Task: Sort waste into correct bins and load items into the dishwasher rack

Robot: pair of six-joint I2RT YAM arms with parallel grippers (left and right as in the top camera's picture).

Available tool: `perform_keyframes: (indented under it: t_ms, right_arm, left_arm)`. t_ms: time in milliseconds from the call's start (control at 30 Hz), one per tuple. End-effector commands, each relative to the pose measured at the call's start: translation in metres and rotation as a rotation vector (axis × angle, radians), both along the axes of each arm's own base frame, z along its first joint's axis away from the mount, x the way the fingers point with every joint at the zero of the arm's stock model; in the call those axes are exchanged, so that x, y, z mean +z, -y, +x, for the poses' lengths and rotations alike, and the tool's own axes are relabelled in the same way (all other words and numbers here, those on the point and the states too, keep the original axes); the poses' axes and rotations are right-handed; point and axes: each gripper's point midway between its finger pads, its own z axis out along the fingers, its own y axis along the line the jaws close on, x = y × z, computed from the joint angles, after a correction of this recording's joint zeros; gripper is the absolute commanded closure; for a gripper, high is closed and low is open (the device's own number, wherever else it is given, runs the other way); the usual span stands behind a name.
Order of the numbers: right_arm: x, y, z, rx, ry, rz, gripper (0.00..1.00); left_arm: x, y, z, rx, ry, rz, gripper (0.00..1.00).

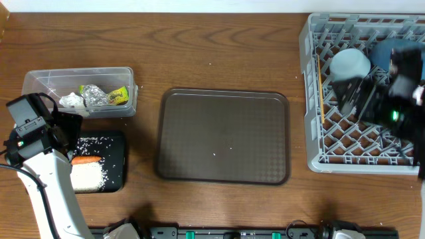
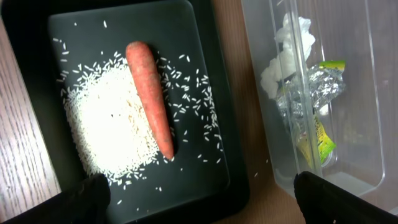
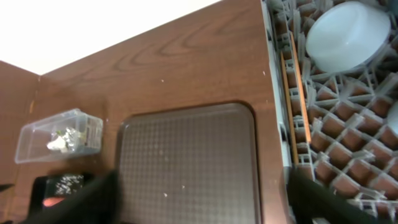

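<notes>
Left hand [image 2: 208, 196] hangs with fingers wide apart and empty over the shallow black tray [image 2: 205, 74], where a smooth tapered carrot [image 2: 149, 93] lies on loose white rice [image 2: 112, 124]. Just beside it, the clear rigid tub [image 2: 373, 62] holds the crumpled foil wrapper [image 2: 305, 87] and the glossy packet [image 2: 317, 134]. Right hand [image 3: 205, 205], also apart and empty, is over the grey lattice rack [image 1: 312, 99], which carries a pale cup [image 1: 350, 63] and the chopsticks [image 3: 292, 93]. I judge sorting complete; next, lift both hands off.

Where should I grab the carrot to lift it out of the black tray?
Grip the carrot across its thick half, coming straight down with the left pincer: it lies flat on the rice, tapering to a thin tip.
</notes>
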Motion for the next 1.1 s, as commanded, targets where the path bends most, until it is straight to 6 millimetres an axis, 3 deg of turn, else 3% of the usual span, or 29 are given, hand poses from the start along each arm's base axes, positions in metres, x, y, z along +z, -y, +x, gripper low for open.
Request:
perform_keyframes:
  t_ms: [0,300,500,667,867,1067]
  right_arm:
    - [-0.013,-0.001,-0.018,0.018,-0.001,-0.034,0.01]
    - [-0.032,-0.005,-0.054,0.019,-0.095,-0.023,0.01]
    - [-0.035,-0.005,-0.056,0.024,-0.109,-0.031,0.01]
    - [-0.044,0.013,-0.06,-0.001,-0.133,-0.149,0.01]
    - [-0.053,0.015,-0.045,0.026,-0.093,-0.192,0.01]
    - [-0.078,-0.009,-0.022,0.128,0.109,-0.21,0.01]
  left_arm:
    - [0.007,-0.004,0.002,0.002,0.01,0.013,0.02]
    - [0.007,-0.004,0.002,0.002,0.01,0.013,0.02]
    - [0.007,-0.004,0.002,0.002,0.01,0.013,0.02]
    - [0.007,-0.004,0.002,0.002,0.01,0.013,0.02]
    - [0.007,-0.004,0.002,0.002,0.01,0.013,0.02]
    - [0.007,-0.004,0.002,0.002,0.01,0.013,0.02]
